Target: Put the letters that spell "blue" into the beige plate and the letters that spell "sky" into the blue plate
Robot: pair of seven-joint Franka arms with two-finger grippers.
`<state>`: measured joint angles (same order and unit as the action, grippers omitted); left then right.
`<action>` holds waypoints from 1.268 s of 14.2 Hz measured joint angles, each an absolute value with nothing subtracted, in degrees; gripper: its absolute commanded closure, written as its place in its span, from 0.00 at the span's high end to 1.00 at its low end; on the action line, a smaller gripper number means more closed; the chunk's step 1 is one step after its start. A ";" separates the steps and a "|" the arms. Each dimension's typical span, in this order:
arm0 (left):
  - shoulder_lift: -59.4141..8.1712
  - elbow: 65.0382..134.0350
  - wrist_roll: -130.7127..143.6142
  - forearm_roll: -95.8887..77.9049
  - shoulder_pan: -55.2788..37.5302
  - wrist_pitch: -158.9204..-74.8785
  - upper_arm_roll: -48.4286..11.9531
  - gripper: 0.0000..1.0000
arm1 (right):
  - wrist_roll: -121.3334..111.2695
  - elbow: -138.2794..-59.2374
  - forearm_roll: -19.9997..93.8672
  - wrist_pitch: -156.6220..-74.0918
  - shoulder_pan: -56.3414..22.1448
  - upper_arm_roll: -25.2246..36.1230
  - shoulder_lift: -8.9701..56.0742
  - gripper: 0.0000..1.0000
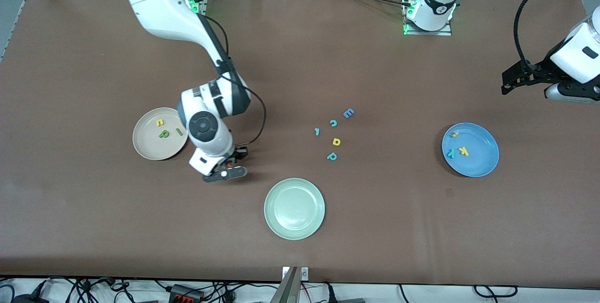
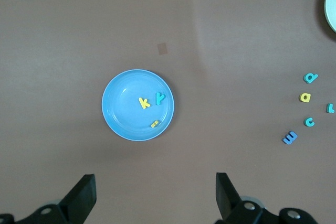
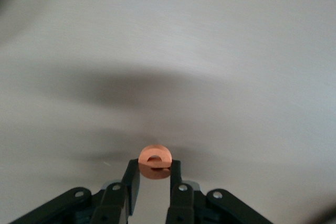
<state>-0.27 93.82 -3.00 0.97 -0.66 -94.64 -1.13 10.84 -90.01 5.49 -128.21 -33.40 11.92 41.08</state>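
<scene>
front view: the right arm reaches down from its base to the table just beside the beige plate [image 1: 160, 134], its right gripper [image 1: 230, 166] low over the brown table [image 1: 93, 209] between that plate and the pale green plate [image 1: 294, 208]; its fingers are visible here below the wrist. the beige plate holds a yellow u [image 1: 160, 123], a green b [image 1: 163, 134] and a thin green l [image 1: 179, 131]. the blue plate [image 1: 470, 149], toward the left arm's end of the table, holds a yellow k [image 1: 463, 151], a teal y [image 1: 450, 153] and a yellow s [image 1: 454, 134] near its rim. loose letters lie between the plates: a blue m, three teal letters [image 1: 333, 123] and a yellow letter [image 1: 336, 141]. the left gripper [image 1: 520, 78] waits raised near the table's edge at the left arm's end.

left wrist view: the left gripper's [image 2: 155, 195] fingers [image 2: 84, 195] stand spread wide with nothing between them, high above the blue plate [image 2: 121, 98], in which the k [image 2: 144, 103] and y [image 2: 159, 98] lie side by side and the s [image 2: 155, 124] lies apart from them.

right wrist view: the right gripper [image 3: 154, 174] is drawn nearly closed, its two fingertips [image 3: 131, 174] pinching the orange round e [image 3: 154, 160] by its sides; the letter stands upright between them just above the blurred table surface.
</scene>
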 measured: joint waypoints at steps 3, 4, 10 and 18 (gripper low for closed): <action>-0.27 93.80 -2.96 0.97 -0.67 -94.60 -1.15 1.00 | 10.28 -98.56 5.49 -127.35 -33.05 15.99 34.31 0.10; -0.27 93.80 -2.96 0.97 -0.68 -94.58 -1.16 1.00 | 9.35 -101.84 5.49 -127.23 -32.72 17.36 32.10 0.10; -0.26 93.79 -2.95 0.97 -0.71 -94.52 -1.17 1.00 | 2.50 -116.35 5.48 -127.05 -25.57 18.86 23.62 0.12; -0.27 93.79 -2.95 0.97 -0.72 -94.51 -1.18 1.00 | 2.11 -119.70 5.48 -126.74 -24.87 18.74 23.42 1.00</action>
